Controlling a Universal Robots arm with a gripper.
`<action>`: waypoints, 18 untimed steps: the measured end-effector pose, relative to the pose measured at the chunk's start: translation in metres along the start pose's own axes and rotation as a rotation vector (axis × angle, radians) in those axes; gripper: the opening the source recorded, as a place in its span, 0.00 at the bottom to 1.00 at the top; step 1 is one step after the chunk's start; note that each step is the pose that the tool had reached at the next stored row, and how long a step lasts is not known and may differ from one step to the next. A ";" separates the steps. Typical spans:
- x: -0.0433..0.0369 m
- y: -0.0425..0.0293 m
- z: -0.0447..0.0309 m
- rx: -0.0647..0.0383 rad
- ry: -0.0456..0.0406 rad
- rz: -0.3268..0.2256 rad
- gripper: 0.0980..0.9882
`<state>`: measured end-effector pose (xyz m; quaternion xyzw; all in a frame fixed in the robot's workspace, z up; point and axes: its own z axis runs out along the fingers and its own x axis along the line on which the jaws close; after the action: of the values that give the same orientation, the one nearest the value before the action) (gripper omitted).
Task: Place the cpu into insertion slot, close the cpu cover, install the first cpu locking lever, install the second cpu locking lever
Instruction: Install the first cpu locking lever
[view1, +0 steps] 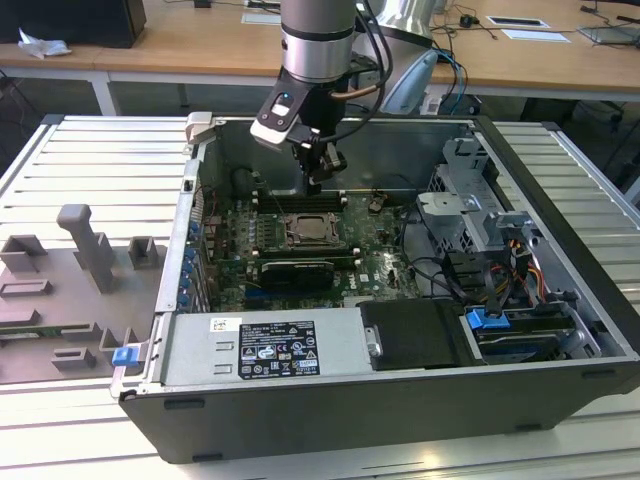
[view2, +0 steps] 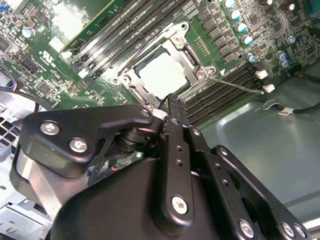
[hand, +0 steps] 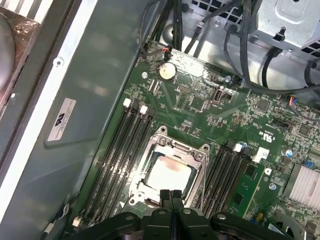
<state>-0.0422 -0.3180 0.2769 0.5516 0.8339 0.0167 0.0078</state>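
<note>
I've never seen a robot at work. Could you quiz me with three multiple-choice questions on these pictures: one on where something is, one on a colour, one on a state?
1. Where is the cpu?
A. on the grey rack outside the case
B. in the insertion slot
C. on the wooden desks behind

2. What colour is the circuit board?
A. red
B. white
C. green

3. How does the cpu cover stand?
A. down flat around the chip
B. tipped up on its hinge
C. taken off and lying outside the case

Answers: 1 B, the silvery chip sits in its socket in both wrist views. 2 C, green shows all round the socket. 3 A, the metal frame lies flat, with the chip showing through its cut-out.
</note>
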 end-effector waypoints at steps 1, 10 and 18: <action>0.0000 0.0000 0.0000 0.000 0.0004 -0.013 0.01; 0.0000 0.0000 0.0000 0.001 0.0039 -0.108 0.01; -0.0008 -0.0006 0.0000 0.001 0.0081 -0.223 0.01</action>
<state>-0.0424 -0.3190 0.2769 0.4552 0.8902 0.0175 0.0059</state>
